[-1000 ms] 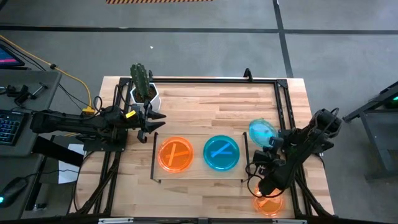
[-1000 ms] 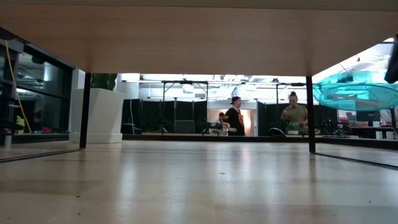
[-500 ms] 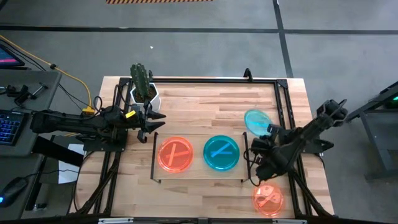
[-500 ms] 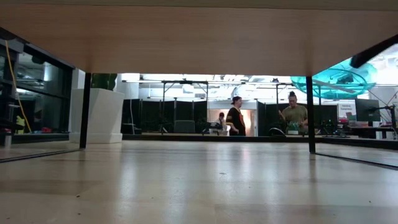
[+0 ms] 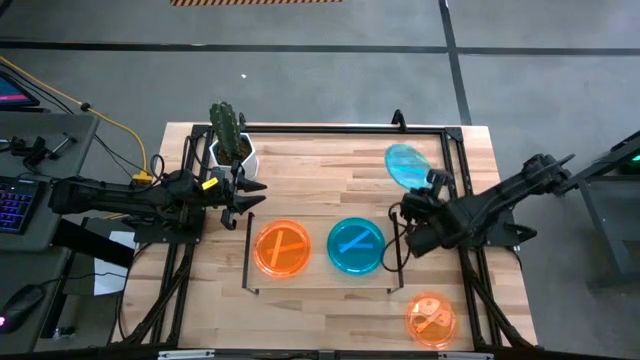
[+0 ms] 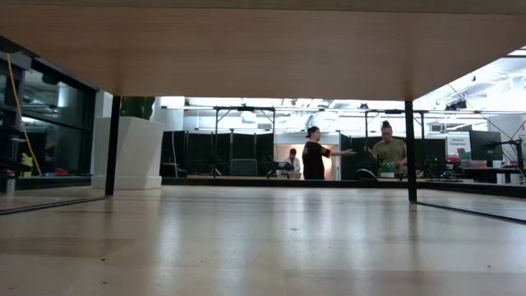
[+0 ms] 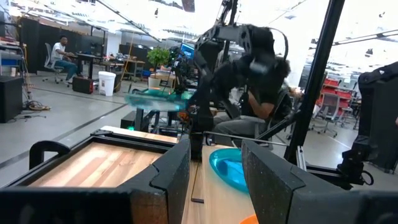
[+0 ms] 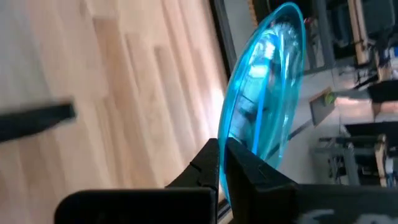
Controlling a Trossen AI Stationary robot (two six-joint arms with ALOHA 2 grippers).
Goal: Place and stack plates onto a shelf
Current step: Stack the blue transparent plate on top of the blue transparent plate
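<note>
Shelf [image 5: 318, 270]: low light-wood board, thin black rail at each short end, raised above tabletop on thin black legs, roughly centred.

Orange plate [image 5: 282, 248]: round, translucent, flat on shelf's left half.

Teal plate [image 5: 356, 245]: same form, flat on shelf's right half, beside orange one, apart.

Second orange plate [image 5: 431, 319]: flat on tabletop near front right corner, off shelf.

Second teal plate [image 5: 405, 165]: lifted off tabletop, tilted, rim pinched between right gripper [image 8: 221, 163] fingers, toward back right, beyond shelf's right rail.
</note>
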